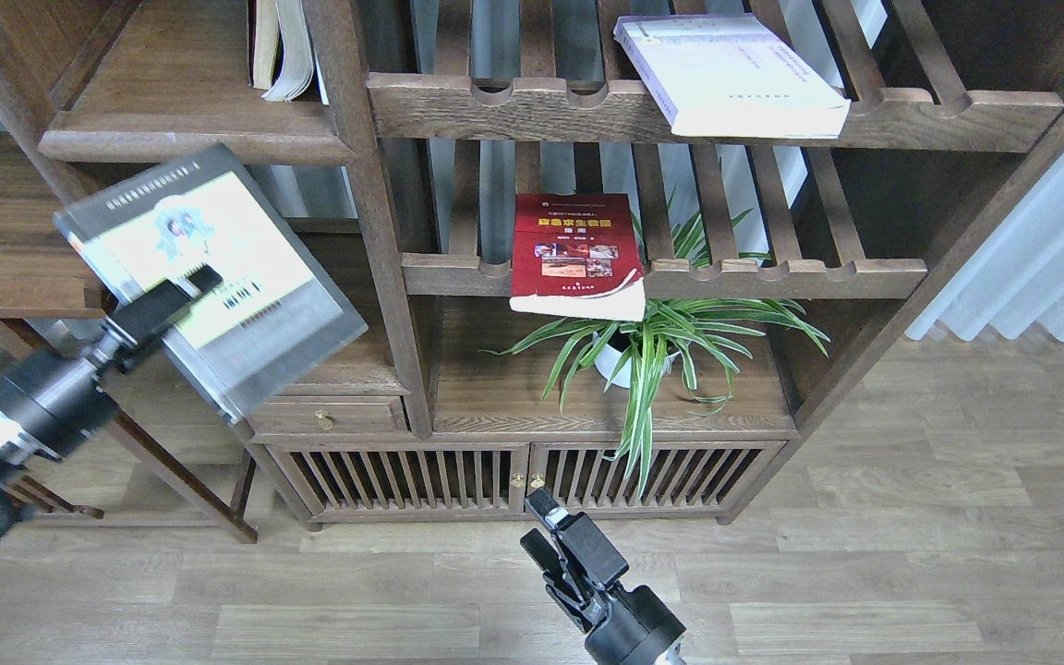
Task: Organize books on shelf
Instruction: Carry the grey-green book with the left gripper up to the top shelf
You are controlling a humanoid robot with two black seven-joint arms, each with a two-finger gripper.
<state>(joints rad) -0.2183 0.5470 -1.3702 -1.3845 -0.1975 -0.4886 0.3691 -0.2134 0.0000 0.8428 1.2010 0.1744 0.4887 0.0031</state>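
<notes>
Left jaws [188,288] pinch black-grey book [209,277] by its edge, tilted, below shelf [190,143]; right jaws [541,526] spread, empty; risk: book pivots or slips from one-edge hold, or strikes shelf lip on lifting.

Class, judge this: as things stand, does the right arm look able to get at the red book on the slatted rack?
Probably yes: the right pincer holds nothing, and open air lies between it and the red book, whose front edge overhangs the rack. Whether the arm stretches that far is unclear.
</notes>
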